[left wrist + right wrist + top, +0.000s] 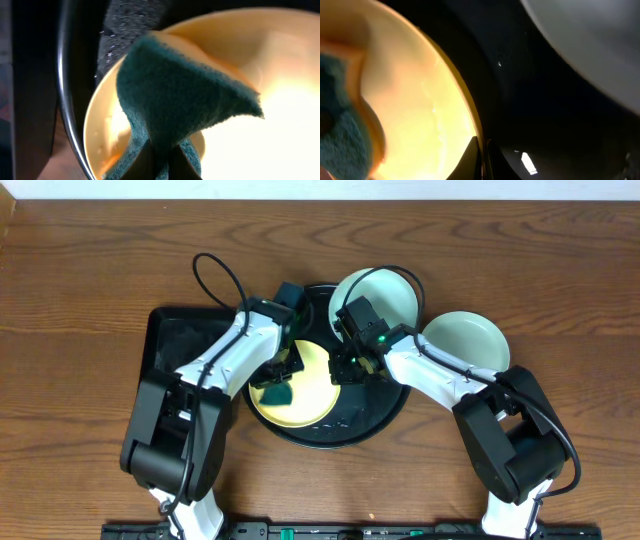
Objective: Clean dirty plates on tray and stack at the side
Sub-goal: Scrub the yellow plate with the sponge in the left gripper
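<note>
My left pincer [283, 373] was clamped on a green sponge [278, 393], fingers [142, 167] pinched tight at its lower edge. The sponge stood folded, resting on the yellow plate [310, 395]. My right pincer [350, 368] was closed on that plate's right rim, fingers [470, 165] astride the edge with barely a gap. The yellow plate sat inside the round tray [372, 415], toward its left half. A mint plate [385, 295] overlapped the tray's far right rim; flat or tipped, I could not tell. I noted a second mint plate [465, 340] on the table [80, 270], just right of the tray and beside the first. A rectangular tray [170, 340] lay left, partly under my left arm.
</note>
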`<act>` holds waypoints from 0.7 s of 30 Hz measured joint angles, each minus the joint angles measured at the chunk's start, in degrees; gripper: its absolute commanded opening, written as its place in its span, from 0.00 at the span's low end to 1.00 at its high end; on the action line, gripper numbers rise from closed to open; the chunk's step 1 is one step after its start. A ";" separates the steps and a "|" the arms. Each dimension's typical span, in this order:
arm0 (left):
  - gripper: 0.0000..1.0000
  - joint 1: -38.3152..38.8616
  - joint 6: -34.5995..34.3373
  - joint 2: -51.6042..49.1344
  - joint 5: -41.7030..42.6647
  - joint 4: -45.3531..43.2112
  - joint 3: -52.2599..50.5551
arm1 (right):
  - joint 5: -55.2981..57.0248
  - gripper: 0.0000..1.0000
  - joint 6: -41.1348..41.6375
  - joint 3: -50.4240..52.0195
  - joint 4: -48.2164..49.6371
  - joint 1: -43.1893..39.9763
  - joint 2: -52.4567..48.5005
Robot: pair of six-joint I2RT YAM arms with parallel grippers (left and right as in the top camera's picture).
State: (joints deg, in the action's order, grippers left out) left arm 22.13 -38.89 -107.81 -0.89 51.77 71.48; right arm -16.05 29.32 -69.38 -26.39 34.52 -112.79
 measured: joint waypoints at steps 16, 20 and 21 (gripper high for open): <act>0.07 3.13 13.88 0.35 18.75 -8.55 -1.60 | 1.03 0.03 -0.02 0.00 -0.11 -0.42 0.00; 0.07 3.48 11.58 0.35 15.39 -9.64 -1.66 | 0.96 0.03 -0.02 0.00 -0.11 -0.39 0.00; 0.07 3.69 10.54 0.37 13.75 -9.90 -1.66 | 0.90 0.03 -0.02 0.00 -0.07 -0.39 0.00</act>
State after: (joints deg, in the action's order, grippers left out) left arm 25.82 -28.36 -107.44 12.86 41.87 69.82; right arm -15.16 29.30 -69.38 -26.46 34.13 -112.79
